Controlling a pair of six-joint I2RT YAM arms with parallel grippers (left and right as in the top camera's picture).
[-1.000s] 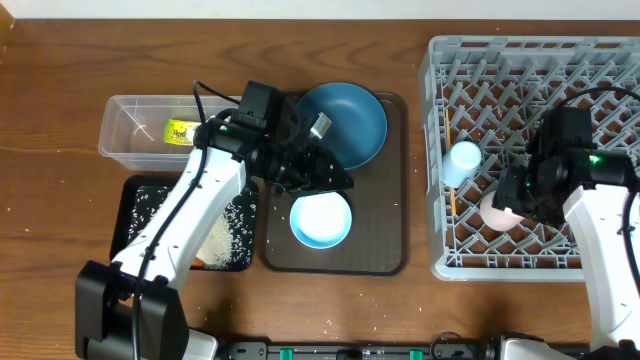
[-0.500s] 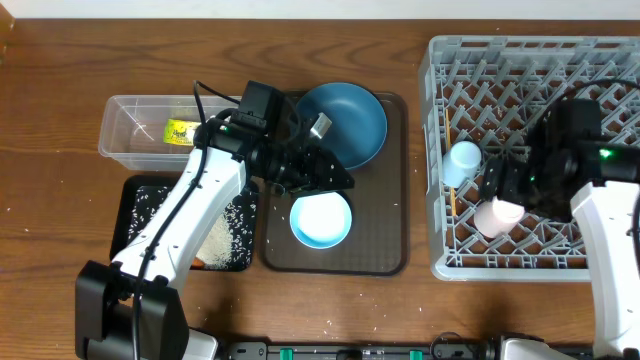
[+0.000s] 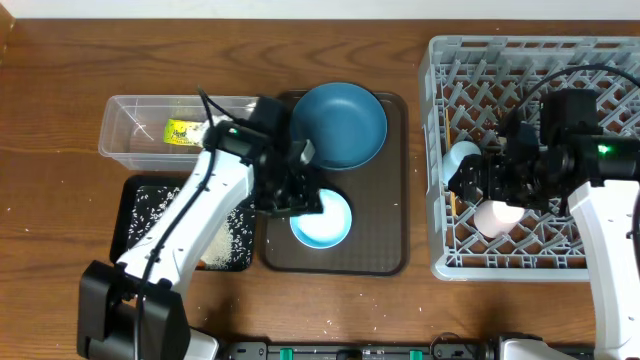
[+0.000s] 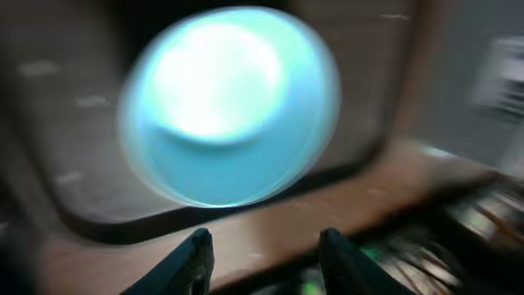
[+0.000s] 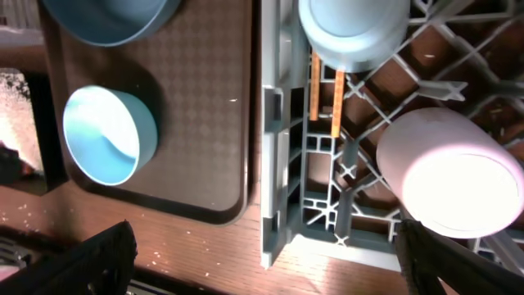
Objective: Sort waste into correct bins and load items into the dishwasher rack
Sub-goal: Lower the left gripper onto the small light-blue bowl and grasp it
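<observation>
My left gripper (image 3: 298,195) hangs open at the left rim of the white bowl (image 3: 322,220) with its pale blue inside; the blurred left wrist view shows the bowl (image 4: 229,106) ahead of the empty fingers (image 4: 196,260). The blue plate (image 3: 340,125) lies behind it on the brown tray. Over the grey dishwasher rack (image 3: 560,60), my right gripper (image 3: 495,185) is wide open and holds nothing. The pink cup (image 5: 450,176) stands free in the rack. The light blue cup (image 5: 352,29) sits there too, beside the wooden chopsticks (image 5: 326,86).
The brown serving tray (image 3: 385,240) lies between the bins and the rack. At the left, the clear tub (image 3: 135,135) holds a yellow-green wrapper (image 3: 182,131). The black tray (image 3: 135,225) in front of it holds rice grains. A few grains lie on the table's front edge.
My right gripper opened, let go of the pink cup in the rack and drew back from it. The left gripper swung from the plate's edge toward the bowl's left rim.
</observation>
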